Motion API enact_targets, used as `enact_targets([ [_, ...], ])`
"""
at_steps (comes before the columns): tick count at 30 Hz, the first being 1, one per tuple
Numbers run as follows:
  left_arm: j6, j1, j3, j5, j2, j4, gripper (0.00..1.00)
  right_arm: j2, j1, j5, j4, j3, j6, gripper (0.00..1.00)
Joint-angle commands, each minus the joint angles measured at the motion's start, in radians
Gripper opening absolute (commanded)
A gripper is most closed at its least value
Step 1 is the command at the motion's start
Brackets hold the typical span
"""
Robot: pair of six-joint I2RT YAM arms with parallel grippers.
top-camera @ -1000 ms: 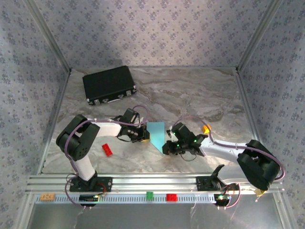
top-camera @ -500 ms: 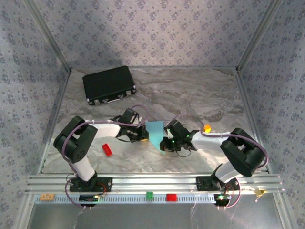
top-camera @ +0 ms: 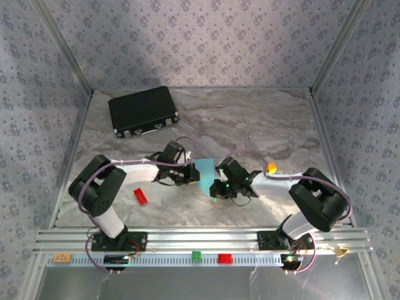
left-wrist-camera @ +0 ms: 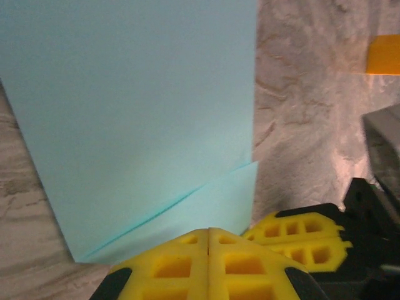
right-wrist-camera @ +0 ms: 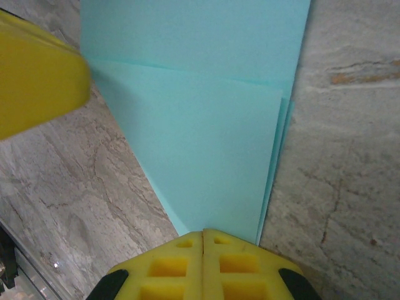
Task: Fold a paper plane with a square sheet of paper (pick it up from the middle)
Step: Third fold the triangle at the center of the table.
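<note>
The light-blue sheet of paper (top-camera: 205, 171) lies flat on the marble table between my two grippers, folded into layers. A diagonal flap (right-wrist-camera: 212, 162) lies over its lower part. My left gripper (top-camera: 191, 178) is shut, and its yellow fingertips (left-wrist-camera: 187, 262) rest at the paper's (left-wrist-camera: 137, 106) near edge. My right gripper (top-camera: 215, 186) is also shut, its tips set on the narrow end of the flap in the right wrist view (right-wrist-camera: 203, 233). The right gripper's fingers (left-wrist-camera: 300, 234) sit close beside the left ones. One left finger (right-wrist-camera: 34, 75) shows beside the paper's far corner.
A black case (top-camera: 144, 110) lies at the back left. A small red brick (top-camera: 140, 196) sits by the left arm, and an orange piece (top-camera: 271, 167) lies right of the right wrist. A green brick (top-camera: 196, 255) and a red brick (top-camera: 224, 258) rest on the front rail.
The right arm's elbow has swung in a little and its gripper has moved down at the paper. The left gripper has edged right, and the paper has shifted slightly.
</note>
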Motion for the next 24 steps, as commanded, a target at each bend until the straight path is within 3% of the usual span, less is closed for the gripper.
enact_targets([
  [1,0.01,0.003,-0.006,0.004,0.038,0.011,0.01,0.031,-0.01,0.05,-0.064,-0.033,0.003,0.0],
  [13,0.116,0.128,-0.04,-0.017,0.037,-0.035,0.0,0.04,-0.016,0.039,-0.05,-0.052,-0.002,0.0],
  [24,0.111,0.142,-0.06,-0.044,-0.054,-0.051,0.01,0.038,-0.022,0.023,-0.05,-0.05,-0.014,0.0],
])
